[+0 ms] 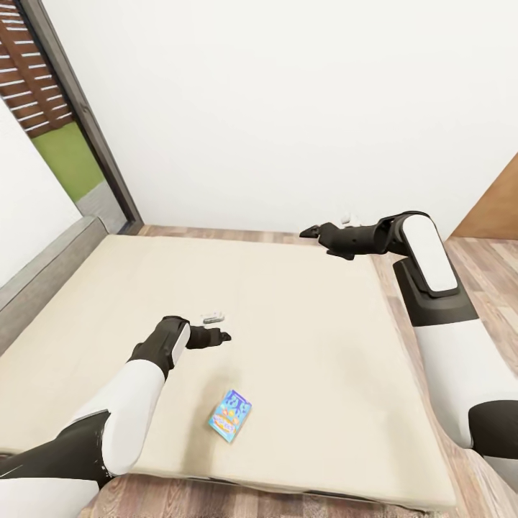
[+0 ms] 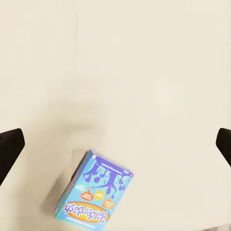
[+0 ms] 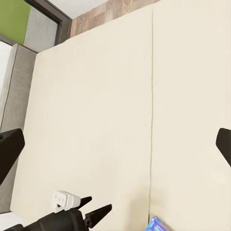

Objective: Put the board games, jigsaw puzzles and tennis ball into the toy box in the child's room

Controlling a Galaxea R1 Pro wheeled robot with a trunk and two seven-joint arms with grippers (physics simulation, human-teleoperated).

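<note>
One board game box (image 1: pixel 230 415), blue with an orange label, lies flat on the beige mattress (image 1: pixel 288 324) near its front edge. My left gripper (image 1: pixel 224 335) hovers open above the mattress, a little beyond and left of the box. In the left wrist view the box (image 2: pixel 94 195) lies below the wide-apart fingers (image 2: pixel 9 147), not between them. My right gripper (image 1: pixel 308 232) stands open over the mattress's far right corner, holding nothing. The right wrist view looks across the mattress (image 3: pixel 96 96) to the left gripper (image 3: pixel 96 213) and a corner of the box (image 3: pixel 159 224).
A grey bed frame (image 1: pixel 43 266) runs along the mattress's left side. A dark door or window frame (image 1: pixel 79 108) stands at the back left against the white wall. Wooden floor (image 1: pixel 467 252) and a brown wooden panel (image 1: pixel 496 201) lie to the right.
</note>
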